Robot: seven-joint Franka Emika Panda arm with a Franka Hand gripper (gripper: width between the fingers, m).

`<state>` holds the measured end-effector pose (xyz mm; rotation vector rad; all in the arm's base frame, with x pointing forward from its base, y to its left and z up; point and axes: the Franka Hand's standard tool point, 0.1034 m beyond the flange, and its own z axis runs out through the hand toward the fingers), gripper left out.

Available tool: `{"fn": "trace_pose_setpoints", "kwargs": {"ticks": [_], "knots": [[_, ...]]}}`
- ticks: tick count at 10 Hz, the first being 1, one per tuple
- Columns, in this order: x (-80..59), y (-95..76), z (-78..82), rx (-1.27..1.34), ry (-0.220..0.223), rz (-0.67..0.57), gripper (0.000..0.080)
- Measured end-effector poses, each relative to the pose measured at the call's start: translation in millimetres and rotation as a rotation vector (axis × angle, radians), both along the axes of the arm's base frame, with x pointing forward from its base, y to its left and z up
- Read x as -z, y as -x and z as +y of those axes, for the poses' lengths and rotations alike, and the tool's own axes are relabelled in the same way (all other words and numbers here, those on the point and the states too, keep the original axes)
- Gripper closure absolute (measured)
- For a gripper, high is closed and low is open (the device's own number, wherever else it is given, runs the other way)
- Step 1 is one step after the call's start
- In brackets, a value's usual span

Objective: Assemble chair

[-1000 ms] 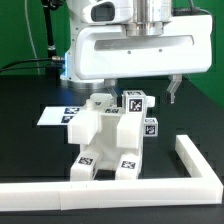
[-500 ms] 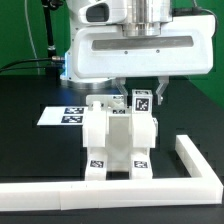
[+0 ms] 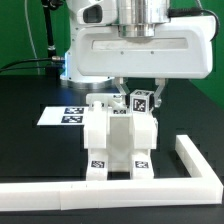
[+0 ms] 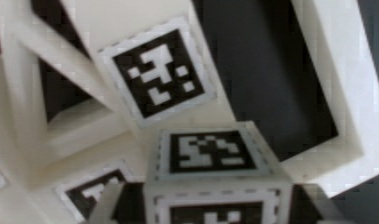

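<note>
The white chair [image 3: 118,140] stands upright on the black table, front facing the camera, with tags on its legs and posts. My gripper [image 3: 140,96] is directly above it, jaws closed against both sides of the cube-topped post [image 3: 141,101] on the exterior view's right. In the wrist view the tagged cube top [image 4: 212,150] fills the space between my fingers, and my gripper [image 4: 220,206] sits around it. A larger tagged chair panel [image 4: 156,70] shows beyond the cube. The fingertips are mostly hidden by the post.
The marker board [image 3: 60,116] lies flat behind the chair at the exterior view's left. The long white L-shaped border rail [image 3: 196,166] runs along the front and up the right side, close to the chair's feet.
One second ago the jaws were wider and the chair stood turned at an angle. The jaws have closed on the post and the chair now faces square-on. My gripper shifted slightly in the last half second.
</note>
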<state>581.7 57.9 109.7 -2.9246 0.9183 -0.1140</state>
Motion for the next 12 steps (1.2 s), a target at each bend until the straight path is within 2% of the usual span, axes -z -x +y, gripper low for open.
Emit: {"fn": "trace_pose_setpoints", "kwargs": {"ticks": [3, 6, 9, 12], "knots": [[-0.1, 0.1, 1.7, 0.334, -0.044, 0.017, 0.0518], [-0.1, 0.1, 9.2, 0.769, -0.138, 0.049, 0.0518], [0.6, -1.8, 16.7, 0.911, -0.166, 0.049, 0.0518], [1.4, -2.8, 10.4, 1.169, -0.225, 0.085, 0.0518]]}}
